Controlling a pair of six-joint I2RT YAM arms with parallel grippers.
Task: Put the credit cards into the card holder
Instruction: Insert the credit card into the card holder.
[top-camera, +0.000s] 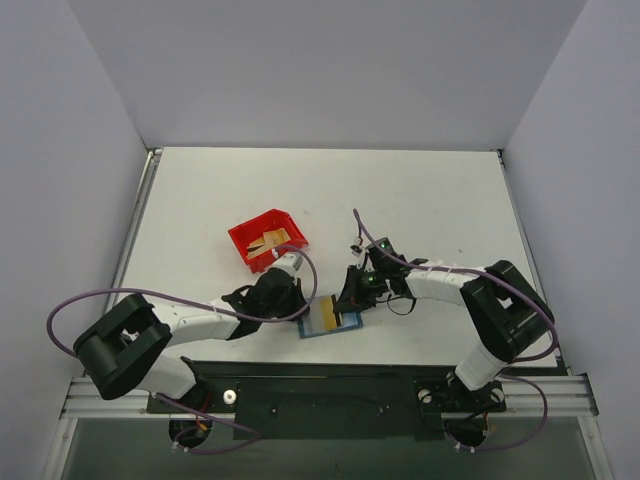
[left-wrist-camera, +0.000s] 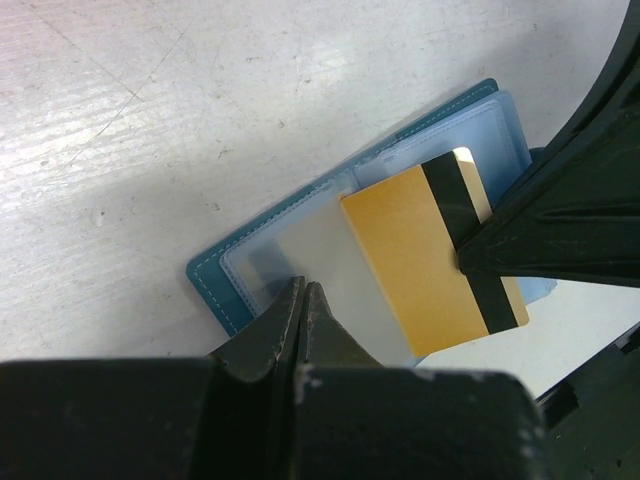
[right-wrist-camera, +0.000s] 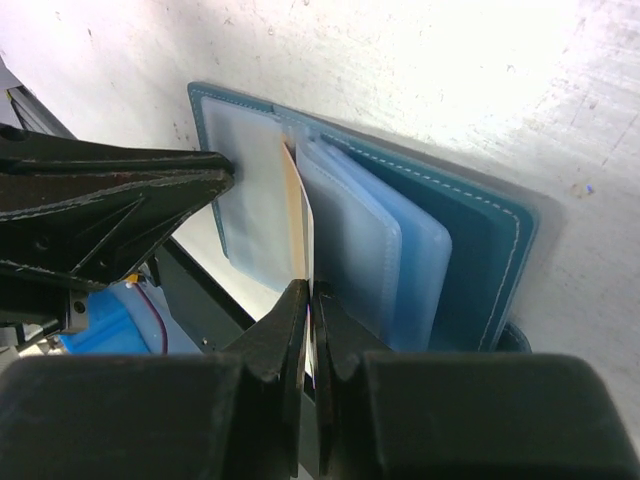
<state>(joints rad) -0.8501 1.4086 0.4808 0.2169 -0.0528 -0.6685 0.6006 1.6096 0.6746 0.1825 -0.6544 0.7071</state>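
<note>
The teal card holder (top-camera: 318, 326) lies open near the table's front edge. It shows in the left wrist view (left-wrist-camera: 205, 280) and in the right wrist view (right-wrist-camera: 480, 240) with light blue and clear sleeves fanned up. My right gripper (top-camera: 351, 304) (right-wrist-camera: 312, 292) is shut on a gold credit card (top-camera: 349, 320) with a dark stripe (left-wrist-camera: 410, 250), seen edge-on (right-wrist-camera: 297, 210) between the sleeves. My left gripper (top-camera: 303, 306) (left-wrist-camera: 303, 290) is shut, its tips pressing on the clear sleeve at the holder's left half.
A red bin (top-camera: 240, 240) stands behind the holder with more gold cards (top-camera: 268, 241) in it. The table's front edge and a black rail lie just below the holder. White walls close in the table.
</note>
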